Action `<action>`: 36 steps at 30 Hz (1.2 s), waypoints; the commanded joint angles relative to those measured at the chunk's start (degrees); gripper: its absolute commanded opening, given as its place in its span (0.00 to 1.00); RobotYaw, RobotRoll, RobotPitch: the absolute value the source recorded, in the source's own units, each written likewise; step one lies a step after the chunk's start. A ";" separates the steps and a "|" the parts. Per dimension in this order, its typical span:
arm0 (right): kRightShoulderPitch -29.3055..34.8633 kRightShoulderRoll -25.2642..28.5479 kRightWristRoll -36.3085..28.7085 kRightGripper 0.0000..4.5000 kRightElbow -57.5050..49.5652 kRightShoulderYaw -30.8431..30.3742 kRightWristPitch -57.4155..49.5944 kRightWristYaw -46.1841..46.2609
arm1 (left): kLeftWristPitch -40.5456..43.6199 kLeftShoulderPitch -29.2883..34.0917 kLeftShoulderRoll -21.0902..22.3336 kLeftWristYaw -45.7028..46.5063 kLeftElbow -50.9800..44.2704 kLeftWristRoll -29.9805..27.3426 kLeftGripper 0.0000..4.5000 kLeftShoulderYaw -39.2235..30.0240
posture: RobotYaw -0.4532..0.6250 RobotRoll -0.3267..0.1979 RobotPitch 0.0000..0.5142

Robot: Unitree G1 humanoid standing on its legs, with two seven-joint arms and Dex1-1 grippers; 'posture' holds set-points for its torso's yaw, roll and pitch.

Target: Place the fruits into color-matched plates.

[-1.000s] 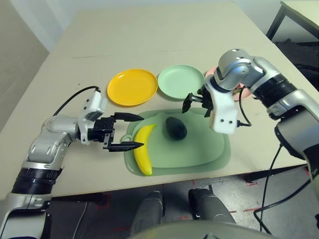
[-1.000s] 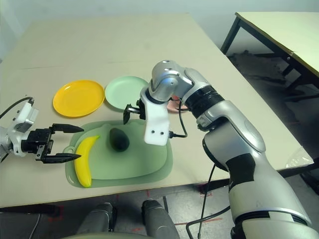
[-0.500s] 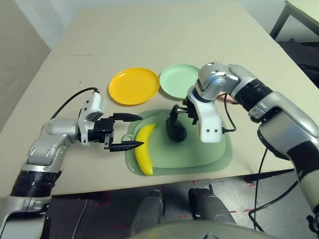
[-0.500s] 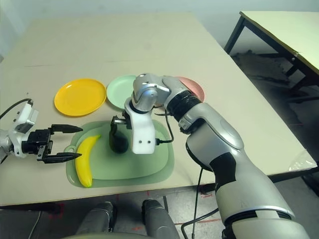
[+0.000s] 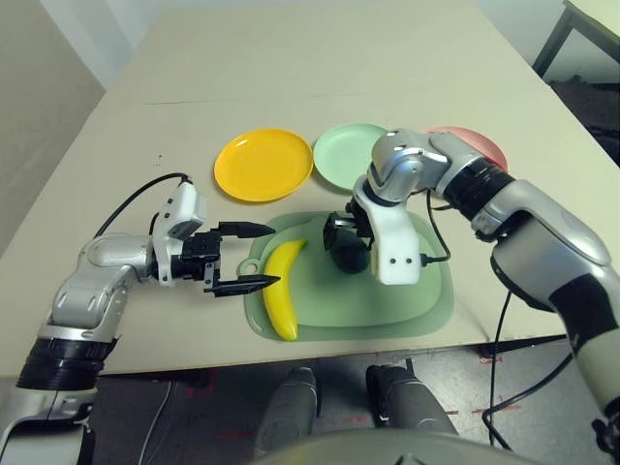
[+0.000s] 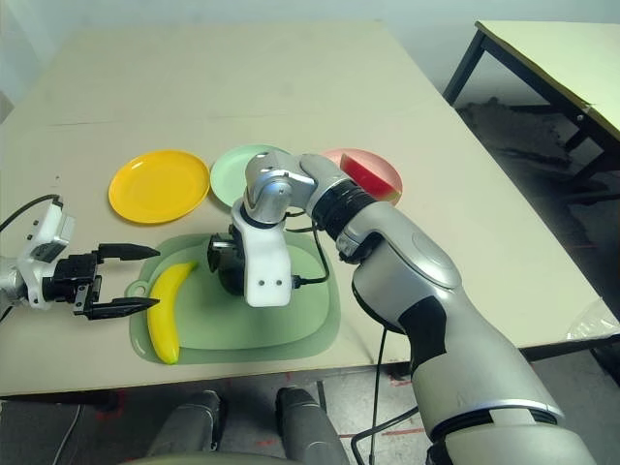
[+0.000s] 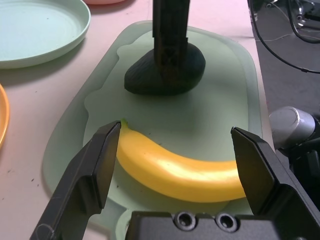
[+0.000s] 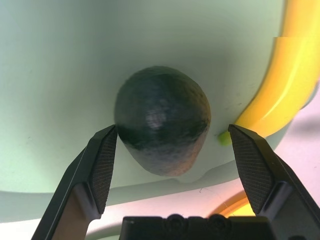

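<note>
While the watermelon (image 6: 374, 177) sits in the pink plate (image 6: 391, 170), banana (image 5: 281, 300) and avocado (image 8: 162, 120) remain on the mat (image 5: 426, 308) — both grippers (left (image 5: 254, 256), right (image 8: 175, 157)) gape empty, right straddling the avocado.

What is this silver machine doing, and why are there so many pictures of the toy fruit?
It's a robot with two silver arms. Two pictures come from cameras in its head, two from cameras on its wrists. On the beige table lies a pale green mat holding a curved yellow toy banana and a small dark green avocado. Behind are a round yellow-orange plate, a mint green plate and a pink plate holding a red watermelon wedge. The right gripper hangs open around the avocado. The left gripper waits open by the banana. Nothing is held.
</note>
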State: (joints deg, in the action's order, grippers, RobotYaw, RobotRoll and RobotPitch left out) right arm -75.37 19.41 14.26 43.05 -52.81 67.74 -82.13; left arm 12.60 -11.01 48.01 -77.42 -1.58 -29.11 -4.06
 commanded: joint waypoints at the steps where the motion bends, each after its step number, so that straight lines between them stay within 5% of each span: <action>1: 2.09 1.90 -5.22 0.99 -5.01 -2.06 -3.59 -4.24 | -0.30 0.47 0.53 0.03 -0.35 0.58 1.00 -0.50 | 0.55 0.62 0.28; 7: 4.80 3.99 -8.73 0.99 -10.29 -2.18 -7.86 -8.58 | -0.15 0.34 0.57 0.28 -0.51 0.46 1.00 -0.60 | 0.55 0.62 0.28; 9: 5.42 3.90 -8.63 0.90 -10.87 -1.81 -8.63 -8.94 | 0.01 0.23 0.66 0.39 -0.63 0.33 1.00 -0.74 | 0.55 0.62 0.28; 21: 6.43 3.63 -7.49 0.00 -11.03 -0.73 -10.60 -9.10 | -0.01 0.32 1.58 0.07 -1.05 0.34 1.00 -0.90 | 0.54 0.62 0.28; 25: 5.62 5.03 -7.56 0.01 -11.51 -1.04 -12.04 -10.08 | -0.42 -0.67 1.56 -0.19 0.19 0.68 1.00 -0.77 | 0.53 0.62 0.28; 28: 4.49 9.09 -10.41 0.13 -15.86 -3.81 -16.51 -10.37 | -0.64 -1.49 1.53 -0.43 1.10 0.95 1.00 -0.68 | 0.53 0.62 0.27; 33: 0.45 15.61 -16.79 0.52 -23.22 -7.51 -23.62 -10.37 | -1.09 -2.88 1.71 -1.07 2.61 1.32 1.00 -0.37 | 0.51 0.62 0.27; 36: -2.15 15.09 -19.16 0.75 -23.56 -5.64 -27.95 -10.37 | -1.23 -3.82 1.81 -1.88 3.71 1.61 1.00 -0.10 | 0.51 0.62 0.26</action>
State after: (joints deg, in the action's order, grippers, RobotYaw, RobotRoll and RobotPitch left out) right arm -76.68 35.06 -2.96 20.58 -58.99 41.82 -92.27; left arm 11.84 -14.69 49.14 -78.59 1.37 -28.39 -4.55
